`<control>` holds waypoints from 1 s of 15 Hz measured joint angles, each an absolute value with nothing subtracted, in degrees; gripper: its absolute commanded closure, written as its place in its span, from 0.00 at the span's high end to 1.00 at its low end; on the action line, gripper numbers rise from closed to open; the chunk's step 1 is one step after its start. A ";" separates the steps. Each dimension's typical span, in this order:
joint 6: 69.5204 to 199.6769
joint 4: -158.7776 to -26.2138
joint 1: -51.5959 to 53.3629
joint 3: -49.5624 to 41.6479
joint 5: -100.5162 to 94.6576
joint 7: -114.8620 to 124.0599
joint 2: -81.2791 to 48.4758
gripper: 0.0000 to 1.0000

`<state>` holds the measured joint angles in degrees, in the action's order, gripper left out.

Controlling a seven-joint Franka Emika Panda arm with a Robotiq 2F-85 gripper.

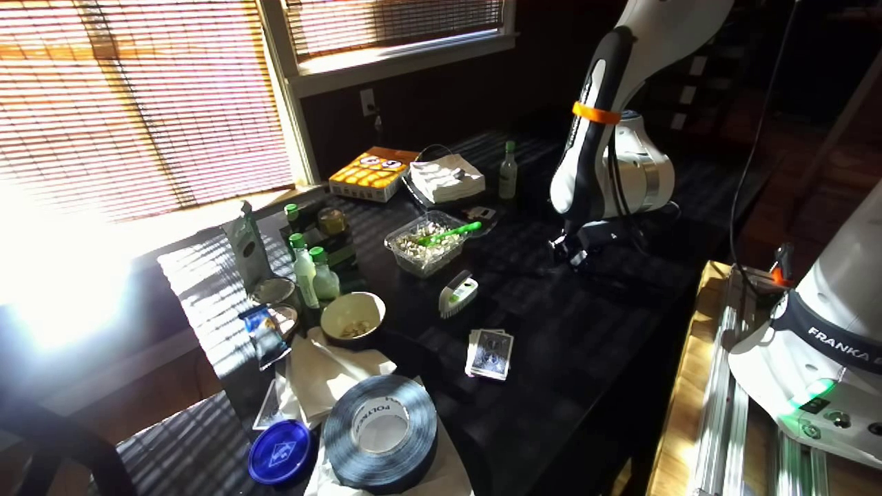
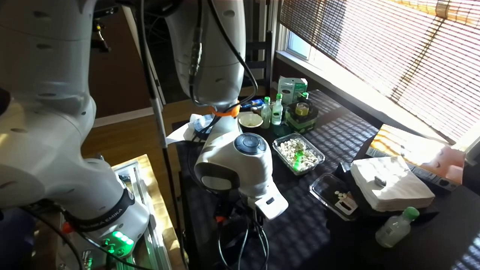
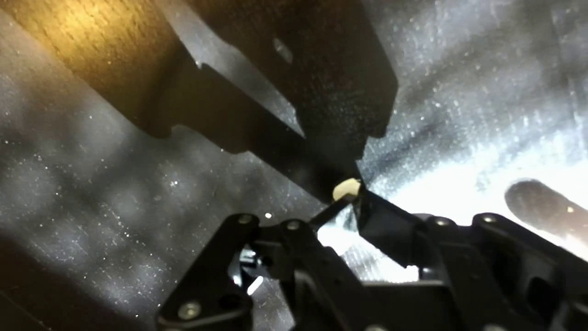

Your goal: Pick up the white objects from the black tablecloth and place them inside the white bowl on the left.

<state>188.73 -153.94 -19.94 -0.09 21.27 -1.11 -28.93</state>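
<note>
In the wrist view my gripper (image 3: 357, 197) has its fingertips drawn together over the black tablecloth (image 3: 138, 193). A small cream-white object (image 3: 345, 188) shows right at the tips; the left tip covers its lower edge and its right end meets the right finger, so it looks pinched there. In an exterior view the gripper (image 1: 566, 260) is low over the cloth, well to the robot-base side of the white bowl (image 1: 353, 313). Pale brownish bits lie in that bowl. The same white bowl (image 2: 250, 120) also shows in an exterior view, where the arm's wrist hides the gripper.
Between gripper and bowl are a brush (image 1: 458, 295), playing cards (image 1: 490, 353) and a clear container (image 1: 427, 244) with a green spoon. Green-capped bottles (image 1: 305, 272) stand behind the bowl; a tape roll (image 1: 337, 434) lies in front. A clear tray (image 2: 318, 193) holds several white bits.
</note>
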 measured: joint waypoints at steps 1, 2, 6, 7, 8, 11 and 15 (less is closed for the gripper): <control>188.74 -153.94 -19.94 -0.09 21.27 -1.03 -28.83 0.00; 188.76 -153.94 -19.95 -0.09 21.27 -0.88 -28.80 0.00; 188.86 -153.96 -20.06 0.01 21.27 -0.38 -28.52 0.26; 188.86 -154.08 -20.02 -0.05 21.27 -0.37 -28.26 0.33; 188.86 -154.36 -20.08 0.01 21.27 -0.37 -27.88 0.39; 188.65 -155.41 -23.62 3.49 20.92 -0.43 -26.08 0.61; 187.34 -156.77 -34.63 10.70 19.00 -2.20 -23.56 0.88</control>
<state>187.34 -156.77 -34.63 10.70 19.00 -2.20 -23.56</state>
